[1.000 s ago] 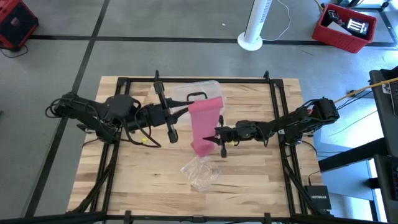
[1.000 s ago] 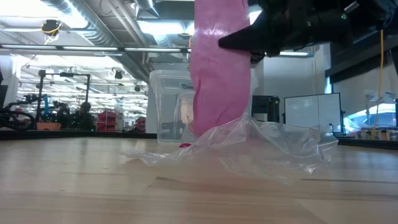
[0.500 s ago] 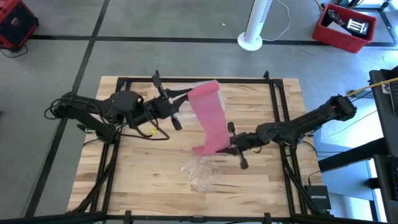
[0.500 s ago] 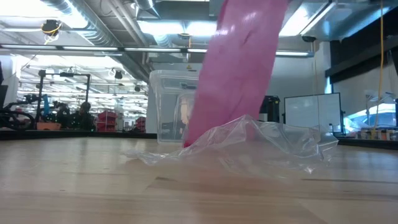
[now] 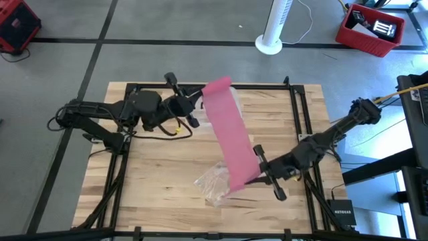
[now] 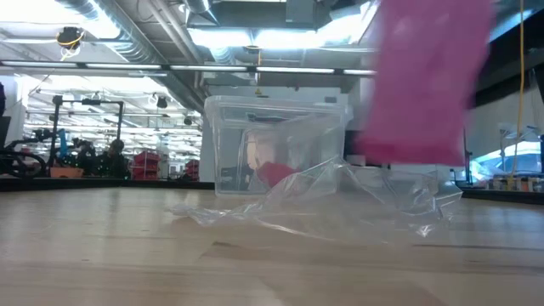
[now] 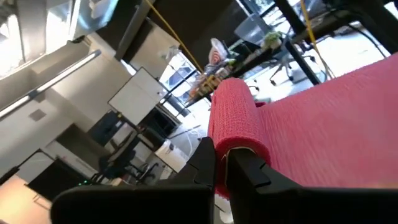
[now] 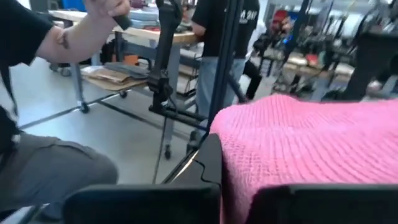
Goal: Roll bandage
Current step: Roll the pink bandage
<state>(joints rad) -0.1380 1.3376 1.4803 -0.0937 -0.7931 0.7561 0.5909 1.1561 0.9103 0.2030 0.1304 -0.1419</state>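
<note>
High view: I see the bandage (image 5: 229,137) stretched in the air, slanting from the far middle toward the near right. My left gripper (image 5: 196,109) and right gripper (image 5: 256,175) each pinch one end.

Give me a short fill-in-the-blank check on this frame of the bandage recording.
1. The pink bandage is held at both ends, stretched ____ the table.
2. The left gripper is ____ on the bandage's far end.
3. The right gripper holds the end nearest the crumpled ____ wrapper.

Missing words: above; shut; plastic
</note>
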